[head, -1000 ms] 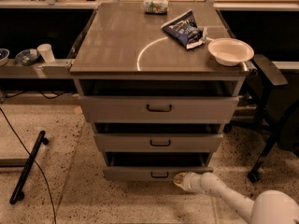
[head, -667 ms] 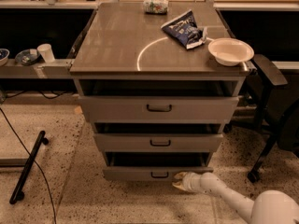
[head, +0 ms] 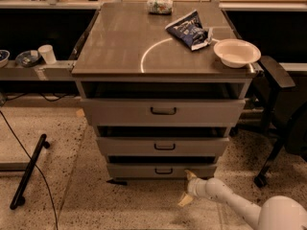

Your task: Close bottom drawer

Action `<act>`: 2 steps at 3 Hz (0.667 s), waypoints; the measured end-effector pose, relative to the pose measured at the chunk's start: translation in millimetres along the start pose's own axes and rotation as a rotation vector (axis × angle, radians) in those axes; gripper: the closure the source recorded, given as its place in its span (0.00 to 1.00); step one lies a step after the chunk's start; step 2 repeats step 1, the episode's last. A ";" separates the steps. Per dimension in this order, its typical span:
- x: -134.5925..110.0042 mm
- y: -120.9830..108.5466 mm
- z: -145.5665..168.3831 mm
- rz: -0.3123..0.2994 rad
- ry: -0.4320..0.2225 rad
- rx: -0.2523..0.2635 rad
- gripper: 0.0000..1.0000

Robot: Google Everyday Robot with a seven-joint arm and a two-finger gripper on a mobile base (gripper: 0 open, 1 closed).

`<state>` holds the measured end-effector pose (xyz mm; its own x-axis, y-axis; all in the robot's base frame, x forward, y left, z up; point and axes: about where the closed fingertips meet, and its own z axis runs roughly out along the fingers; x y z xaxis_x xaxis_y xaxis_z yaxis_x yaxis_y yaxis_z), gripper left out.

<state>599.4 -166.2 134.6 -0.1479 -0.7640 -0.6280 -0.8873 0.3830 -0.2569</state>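
The bottom drawer (head: 144, 171) is the narrowest grey front at the foot of the cabinet, with a small black loop handle (head: 163, 170). It stands slightly out, with a dark gap above its front. My gripper (head: 188, 188) is low at the drawer's right end, on the white arm that comes in from the bottom right. Its fingers are spread open. The upper fingertip (head: 191, 175) is at the lower right of the drawer front and the lower fingertip (head: 184, 200) is near the floor. It holds nothing.
The mid-sized drawer (head: 163, 146) and the widest top drawer (head: 163, 111) also stand out. On the cabinet top (head: 120, 47) lie a white bowl (head: 237, 52), a blue bag (head: 191, 30) and a small packet (head: 159, 5). A black chair (head: 276, 123) is on the right and a black bar (head: 29, 171) on the left floor.
The bottom drawer's front has slid back toward the cabinet and looks narrower. My gripper has stayed roughly in place and now shows its fingers spread.
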 end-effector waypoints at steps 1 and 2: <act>0.0 0.0 0.0 0.000 0.000 0.000 0.00; 0.0 0.0 0.0 0.000 0.000 0.000 0.00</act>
